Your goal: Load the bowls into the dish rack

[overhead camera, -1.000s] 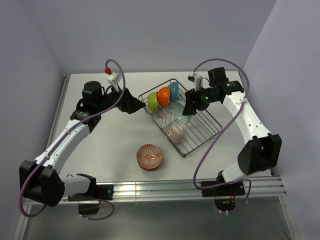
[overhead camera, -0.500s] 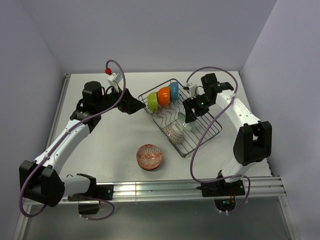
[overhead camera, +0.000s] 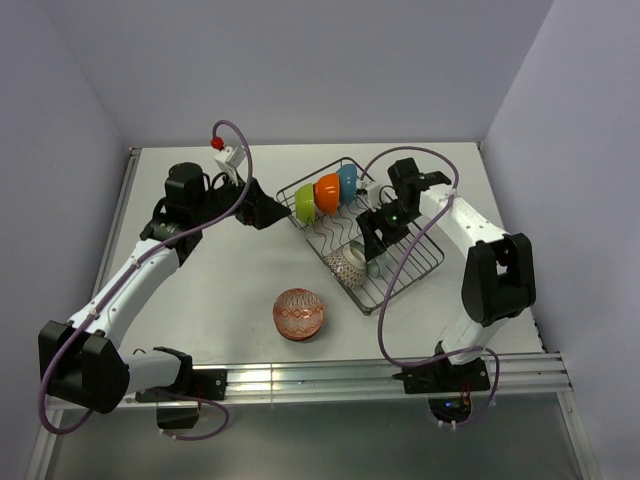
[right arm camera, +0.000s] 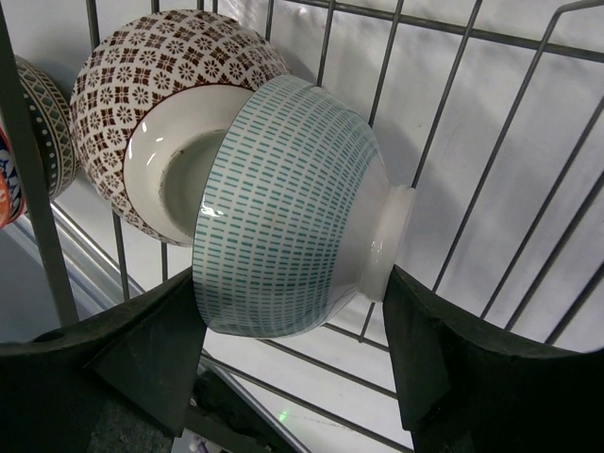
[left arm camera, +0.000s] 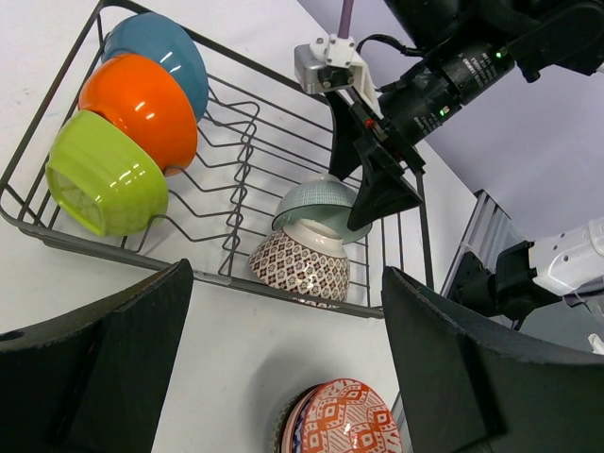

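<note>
The pale grey table (overhead camera: 220,275) carries the dark wire dish rack (overhead camera: 418,255), set at an angle, with the lime green bowl (overhead camera: 306,203), the glossy orange bowl (overhead camera: 327,191) and the blue bowl (overhead camera: 347,181) on edge in a row at its far end. The right gripper (overhead camera: 372,248) reaches into the rack's near end, fingers (right arm camera: 142,359) clamped on rim and foot of the white bowl with teal dashes (right arm camera: 283,208), which leans on the brown-and-white patterned bowl (right arm camera: 160,85); the left gripper (overhead camera: 272,213) hangs spread wide just left of the rack. The red-orange patterned bowl (overhead camera: 299,313) sits on the table, apart from the rack.
</note>
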